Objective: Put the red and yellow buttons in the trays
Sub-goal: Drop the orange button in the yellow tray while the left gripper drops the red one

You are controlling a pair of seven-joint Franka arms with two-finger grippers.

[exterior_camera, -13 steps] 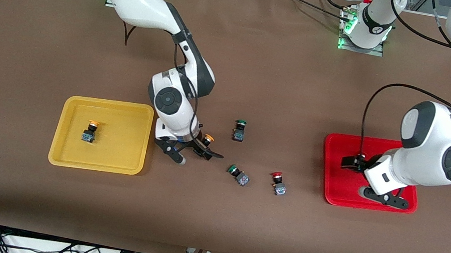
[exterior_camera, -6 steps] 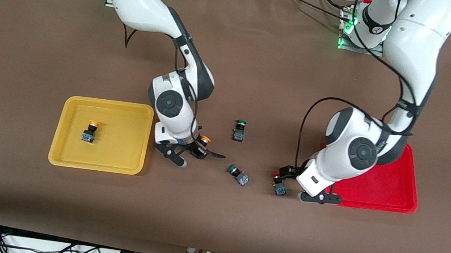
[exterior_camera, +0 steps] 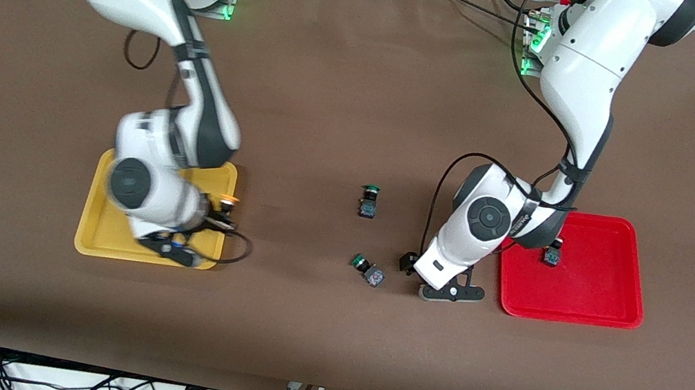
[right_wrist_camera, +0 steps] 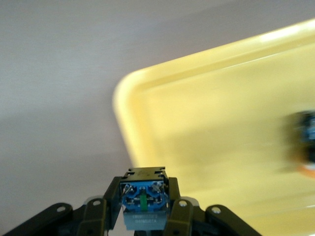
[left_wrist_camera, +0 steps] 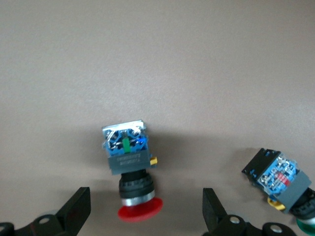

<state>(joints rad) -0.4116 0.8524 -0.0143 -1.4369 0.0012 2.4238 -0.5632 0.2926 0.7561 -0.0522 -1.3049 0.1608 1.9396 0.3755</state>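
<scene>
Brown table covering (exterior_camera: 349,97) lies under both arms. We see our right gripper (right_wrist_camera: 142,223) clamped on a yellow-capped push-button switch (right_wrist_camera: 143,204) over the shallow yellow plastic tray (exterior_camera: 96,239). Our left gripper (left_wrist_camera: 147,216) is spread wide around a red-capped switch (left_wrist_camera: 129,169) beside the red tray (exterior_camera: 587,310).

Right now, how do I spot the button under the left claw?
Find the red tray. Beside it, toward the table's middle, the open left claw straddles one button lying on the brown table. Its cap is red; the neighbouring button's is green.

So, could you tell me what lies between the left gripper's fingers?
Left wrist view: a red button on the table, inside the open left gripper.
</scene>
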